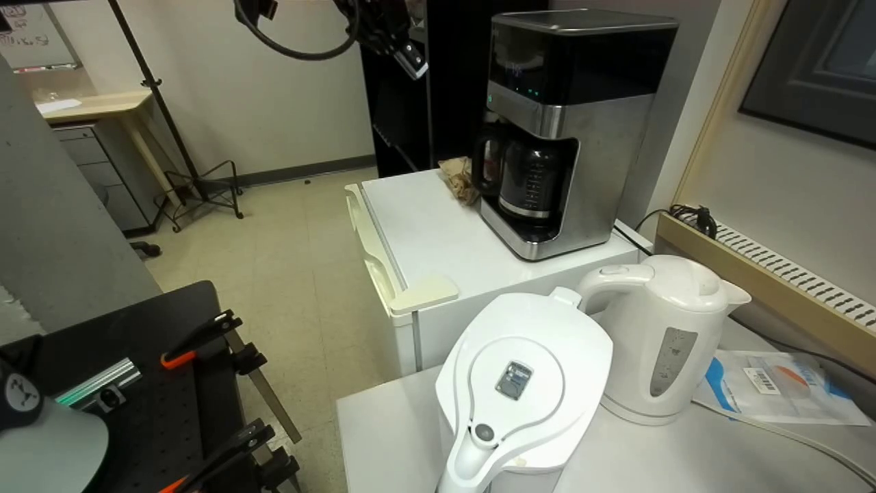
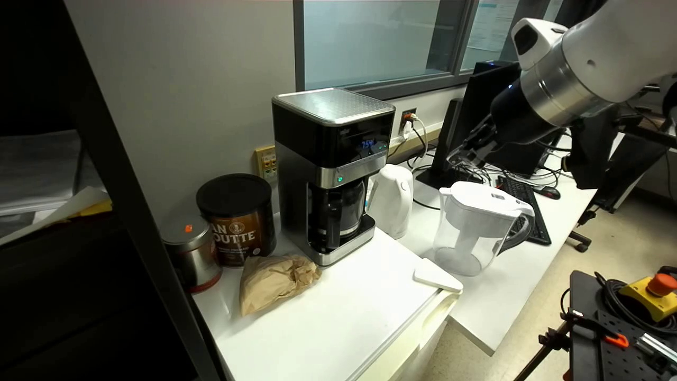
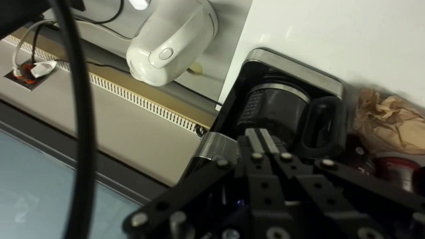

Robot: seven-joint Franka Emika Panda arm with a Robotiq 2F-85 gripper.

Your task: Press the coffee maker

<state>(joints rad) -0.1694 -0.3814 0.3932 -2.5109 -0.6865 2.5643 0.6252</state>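
The coffee maker [image 1: 606, 164] is a tall black and silver machine with a dark glass carafe in its base; it stands upright on the white fridge top. It also shows in an exterior view [image 2: 293, 180], with a lit blue display and a green-lit button [image 2: 340, 179] on its silver front band. My gripper [image 1: 412, 61] is raised in front of the machine, apart from it, and shows too in an exterior view [image 2: 463, 157]. In the wrist view its fingertips [image 3: 262, 132] are together with nothing between them, overlapping the coffee maker [image 3: 295, 74] and hiding its button area.
A white kettle [image 1: 660, 335] and a white filter pitcher [image 1: 527, 383] stand on the desk beside the fridge. A crumpled paper bag [image 2: 277, 280], a dark coffee can [image 2: 238, 222] and a metal tin [image 2: 193, 254] stand on the machine's far side. A black cabinet [image 1: 404, 116] is near.
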